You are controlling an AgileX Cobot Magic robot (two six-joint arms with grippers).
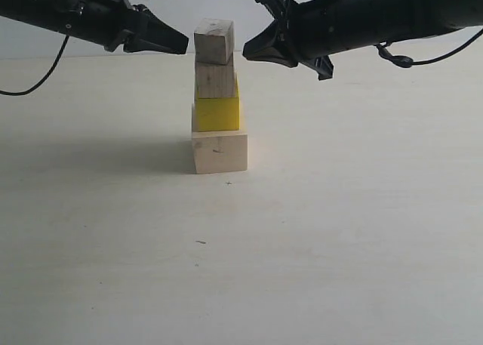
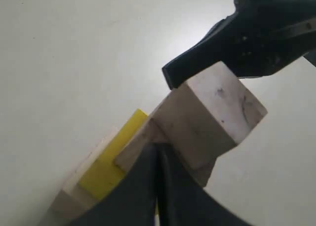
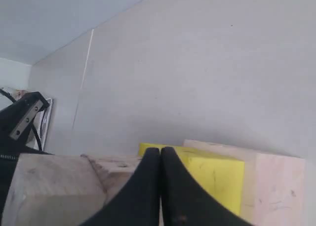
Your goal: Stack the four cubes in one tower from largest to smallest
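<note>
The tower stands mid-table: large wood cube (image 1: 219,152), yellow cube (image 1: 218,111), medium wood cube (image 1: 216,79) and small wood cube (image 1: 213,41) on top, turned a little off square. My left gripper (image 1: 183,42) hovers shut just left of the top cube, apart from it. My right gripper (image 1: 246,54) hovers shut just right of it, also apart. In the left wrist view the shut left gripper (image 2: 158,149) points at the small cube (image 2: 222,112) and yellow cube (image 2: 111,161). In the right wrist view the shut right gripper (image 3: 161,151) points at the yellow cube (image 3: 217,176).
The pale table (image 1: 339,232) spreads bare around the tower. Black cables hang behind both arms, one at the far left (image 1: 41,77) and one at the far right (image 1: 430,58). A light wall lies behind the table.
</note>
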